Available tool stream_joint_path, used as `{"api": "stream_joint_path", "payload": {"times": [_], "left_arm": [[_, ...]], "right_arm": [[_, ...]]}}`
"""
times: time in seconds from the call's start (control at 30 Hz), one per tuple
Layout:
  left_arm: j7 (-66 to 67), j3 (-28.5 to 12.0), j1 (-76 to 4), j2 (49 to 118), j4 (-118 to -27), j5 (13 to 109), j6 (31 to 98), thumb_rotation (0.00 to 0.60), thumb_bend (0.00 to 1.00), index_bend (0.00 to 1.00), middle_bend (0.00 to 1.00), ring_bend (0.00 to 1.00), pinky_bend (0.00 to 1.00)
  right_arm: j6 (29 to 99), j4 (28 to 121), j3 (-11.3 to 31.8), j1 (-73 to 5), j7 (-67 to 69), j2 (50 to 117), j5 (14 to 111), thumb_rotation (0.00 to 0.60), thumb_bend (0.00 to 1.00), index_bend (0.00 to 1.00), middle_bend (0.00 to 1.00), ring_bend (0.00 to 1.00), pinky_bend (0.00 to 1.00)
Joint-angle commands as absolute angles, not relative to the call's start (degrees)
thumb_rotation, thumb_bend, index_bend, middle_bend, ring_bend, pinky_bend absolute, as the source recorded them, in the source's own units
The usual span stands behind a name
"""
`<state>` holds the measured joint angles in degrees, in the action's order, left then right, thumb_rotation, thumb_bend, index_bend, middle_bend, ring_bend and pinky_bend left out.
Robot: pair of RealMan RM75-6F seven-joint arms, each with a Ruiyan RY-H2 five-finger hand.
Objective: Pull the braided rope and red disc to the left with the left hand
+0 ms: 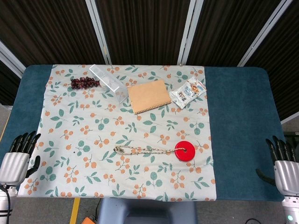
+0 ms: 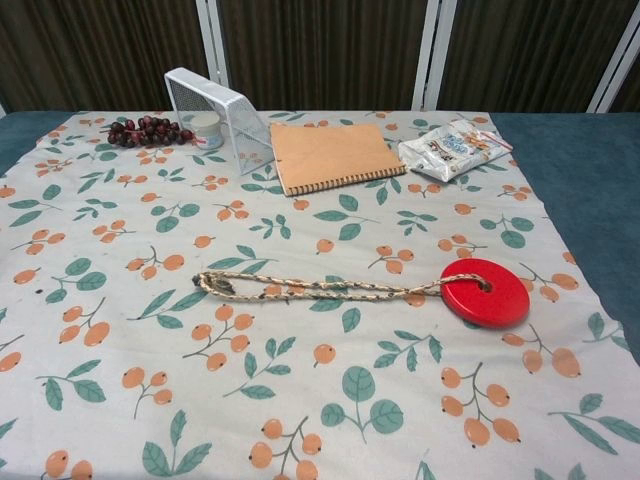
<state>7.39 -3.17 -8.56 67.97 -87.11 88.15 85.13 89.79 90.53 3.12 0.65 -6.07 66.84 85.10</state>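
Note:
A braided rope (image 1: 142, 150) (image 2: 320, 288) lies flat on the floral cloth, its loop end pointing left. Its other end is tied through a red disc (image 1: 185, 151) (image 2: 485, 292) lying at the right of the cloth. My left hand (image 1: 18, 156) sits at the table's front left edge, fingers apart and holding nothing, far to the left of the rope. My right hand (image 1: 283, 163) is at the front right edge, also empty with its fingers spread. Neither hand shows in the chest view.
A brown spiral notebook (image 1: 148, 95) (image 2: 333, 156), a snack packet (image 1: 188, 92) (image 2: 455, 148), a white mesh basket (image 1: 110, 82) (image 2: 215, 118) lying on its side and a bunch of dark grapes (image 1: 84, 83) (image 2: 150, 131) line the back. The blue table (image 1: 238, 112) borders the cloth.

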Motion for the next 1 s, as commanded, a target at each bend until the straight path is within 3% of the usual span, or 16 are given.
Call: {"api": "stream_joint_path", "payload": {"times": [0.03, 0.47, 0.73, 1.0], "left_arm": [[7.2, -3.2, -8.7, 68.1, -87.1, 88.1, 85.0, 0.600, 0.57, 0.00, 0.05, 0.00, 0.11], [4.7, -1.8, -12.0, 69.7, -87.6, 93.1, 82.2, 0.600, 0.57, 0.03, 0.08, 0.02, 0.12], [6.7, -2.9, -22.2, 72.8, -87.7, 98.1, 71.6, 0.600, 0.57, 0.04, 0.09, 0.02, 0.13], [10.2, -4.4, -30.7, 75.7, -87.6, 95.6, 59.5, 0.600, 0.57, 0.06, 0.08, 0.01, 0.14]], "right_arm": [[89.5, 90.3, 3.3, 0.5, -5.8, 67.0, 84.9, 0.600, 0.29, 0.00, 0.00, 0.00, 0.00], [89.2, 90.6, 3.8, 0.7, -5.2, 66.4, 84.0, 0.600, 0.29, 0.00, 0.00, 0.00, 0.00], [89.2, 89.8, 4.7, 1.1, -4.3, 66.2, 82.1, 0.600, 0.29, 0.00, 0.00, 0.00, 0.00], [89.8, 90.2, 5.2, 1.2, -3.4, 65.3, 82.5, 0.600, 0.29, 0.00, 0.00, 0.00, 0.00]]}}
